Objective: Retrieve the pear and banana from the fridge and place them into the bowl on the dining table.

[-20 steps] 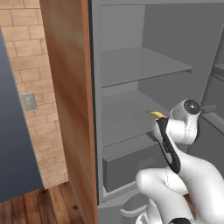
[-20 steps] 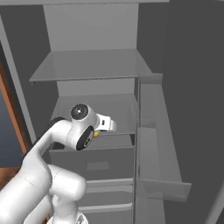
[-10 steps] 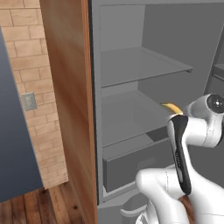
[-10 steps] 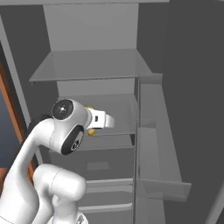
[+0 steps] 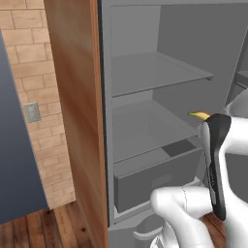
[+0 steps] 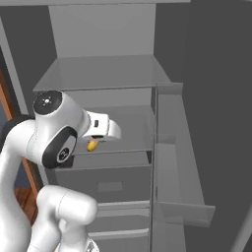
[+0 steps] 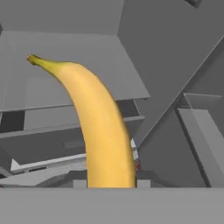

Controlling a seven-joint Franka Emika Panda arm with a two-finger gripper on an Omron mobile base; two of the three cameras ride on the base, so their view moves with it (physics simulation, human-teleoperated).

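With the gripper [image 7: 109, 183] clamped on the banana [image 7: 94, 122], draw it straight back out of the fridge [image 5: 145, 77], keeping its tip clear of the shelves.

Banana [image 7: 98, 127], clamped in gripper [image 6: 93, 141]: carried over the last second from beside the fridge [image 5: 145, 72] middle shelf rightward in the left base view, arm swung back out of the open compartment.
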